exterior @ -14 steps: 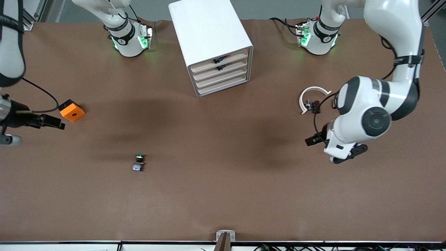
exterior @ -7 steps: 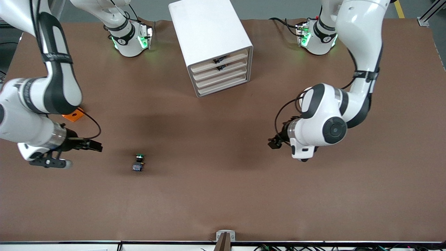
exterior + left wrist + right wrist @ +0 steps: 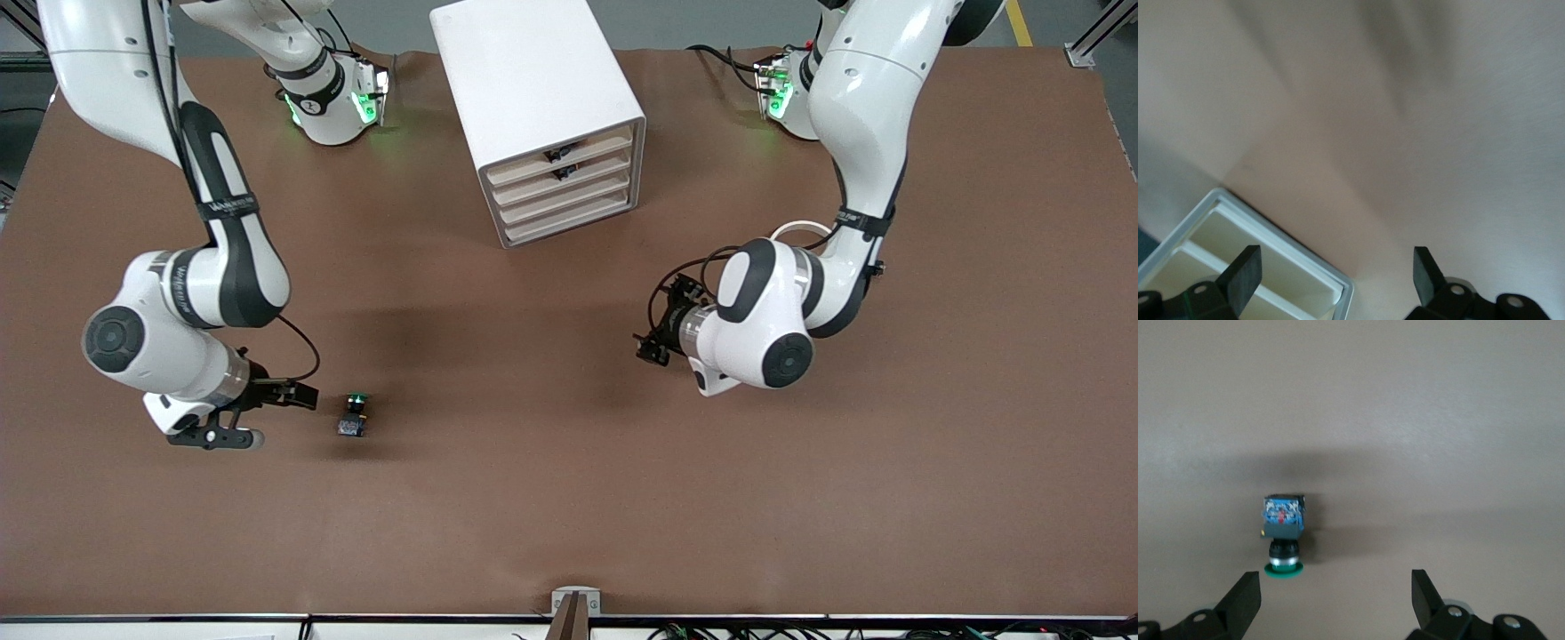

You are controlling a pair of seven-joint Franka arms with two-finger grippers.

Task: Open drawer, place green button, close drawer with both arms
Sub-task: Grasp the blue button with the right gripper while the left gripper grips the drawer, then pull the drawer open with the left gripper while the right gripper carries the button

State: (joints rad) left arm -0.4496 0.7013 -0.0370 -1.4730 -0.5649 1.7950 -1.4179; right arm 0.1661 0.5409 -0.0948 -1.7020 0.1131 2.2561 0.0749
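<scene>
risking a knock: right black two-finger gripper (image 3: 305,396), jaws apart, just beside tiny green-capped black button (image 3: 354,416); left black gripper (image 3: 649,347), jaws apart, near white cabinet's cream drawer (image 3: 565,197), shut.

A brown table (image 3: 569,498) is seen. A white curved ring (image 3: 794,229) lies toward the left arm's end, mostly hidden. A small grey bracket (image 3: 575,601) sits at the table's near edge.
</scene>
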